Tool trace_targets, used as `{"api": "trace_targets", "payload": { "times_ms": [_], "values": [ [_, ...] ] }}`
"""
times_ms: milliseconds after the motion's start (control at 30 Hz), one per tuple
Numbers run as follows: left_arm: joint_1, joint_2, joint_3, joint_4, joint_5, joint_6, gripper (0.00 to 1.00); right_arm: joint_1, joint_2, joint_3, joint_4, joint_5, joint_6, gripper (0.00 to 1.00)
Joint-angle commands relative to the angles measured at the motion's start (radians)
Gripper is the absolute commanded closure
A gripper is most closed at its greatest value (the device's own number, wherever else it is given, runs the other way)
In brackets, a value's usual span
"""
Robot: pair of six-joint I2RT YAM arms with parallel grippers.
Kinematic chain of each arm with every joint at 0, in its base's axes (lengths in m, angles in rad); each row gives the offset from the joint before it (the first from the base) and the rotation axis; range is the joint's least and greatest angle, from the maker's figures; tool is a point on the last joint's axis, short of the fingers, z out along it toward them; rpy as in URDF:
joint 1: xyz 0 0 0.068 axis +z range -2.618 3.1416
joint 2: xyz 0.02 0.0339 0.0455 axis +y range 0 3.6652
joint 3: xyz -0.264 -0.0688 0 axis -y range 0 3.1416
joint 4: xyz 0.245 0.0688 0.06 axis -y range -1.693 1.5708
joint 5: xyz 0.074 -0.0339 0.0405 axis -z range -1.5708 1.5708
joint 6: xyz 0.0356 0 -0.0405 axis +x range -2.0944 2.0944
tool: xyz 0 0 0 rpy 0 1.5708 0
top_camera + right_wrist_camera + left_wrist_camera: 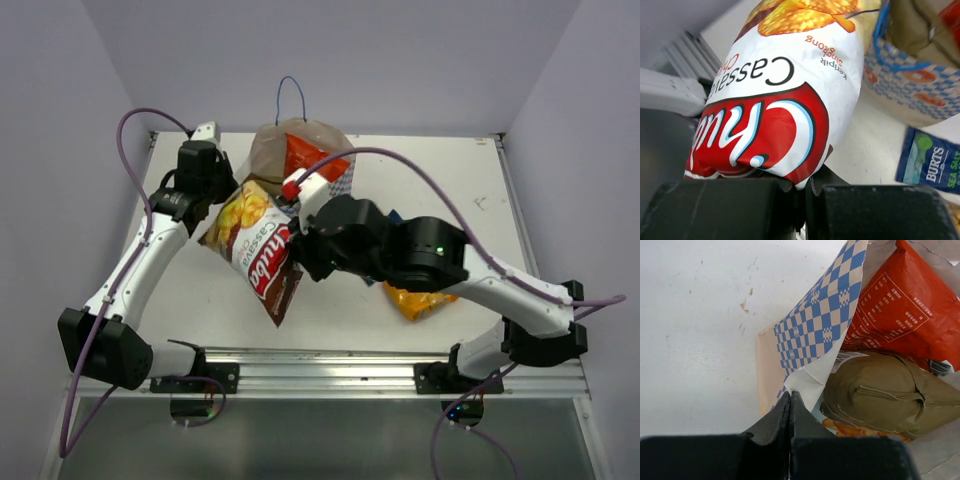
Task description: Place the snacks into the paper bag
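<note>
The paper bag (825, 325), rim pinched in the left claw (789, 402), holds the red chip bag (900, 305) and a brown one (885, 395). The right claw (805, 187) is clamped on the Chulo bag (775, 100) near the mouth. The dark blue packet (930, 160) and orange packet (420, 300) lie on the bench (340, 315).

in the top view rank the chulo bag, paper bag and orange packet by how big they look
1. Chulo bag, though it seems lifted nearer the camera.
2. paper bag, partly hidden by the right arm.
3. orange packet, half under that arm, so its true size is unsure.
</note>
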Motion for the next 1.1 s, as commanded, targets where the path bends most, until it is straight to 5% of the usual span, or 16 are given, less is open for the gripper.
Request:
{"api": "trace_targets", "payload": {
  "times_ms": [0,33,200,400,700,1067],
  "values": [
    [-0.007,-0.014,-0.012,-0.002,0.006,0.002,1.0,0.007,-0.012,0.291,-0.23,0.054,0.016,1.0],
    [-0.007,-0.014,-0.006,-0.002,-0.007,-0.002,1.0,0.007,0.042,0.506,-0.349,0.043,-0.018,1.0],
    [-0.007,-0.014,0.016,-0.01,-0.032,-0.008,1.0,0.007,0.1,0.767,-0.363,0.063,-0.12,1.0],
    [-0.007,-0.013,0.042,-0.024,-0.064,-0.011,1.0,-0.022,0.025,0.545,-0.081,0.186,-0.294,1.0],
    [-0.008,-0.016,0.034,-0.011,-0.049,-0.028,1.0,-0.331,-0.06,0.134,0.219,-0.15,-0.293,1.0],
    [-0.008,-0.031,-0.002,0.002,-0.072,-0.024,1.0,-0.438,0.035,0.205,0.315,-0.325,-0.283,1.0]
  ]
}}
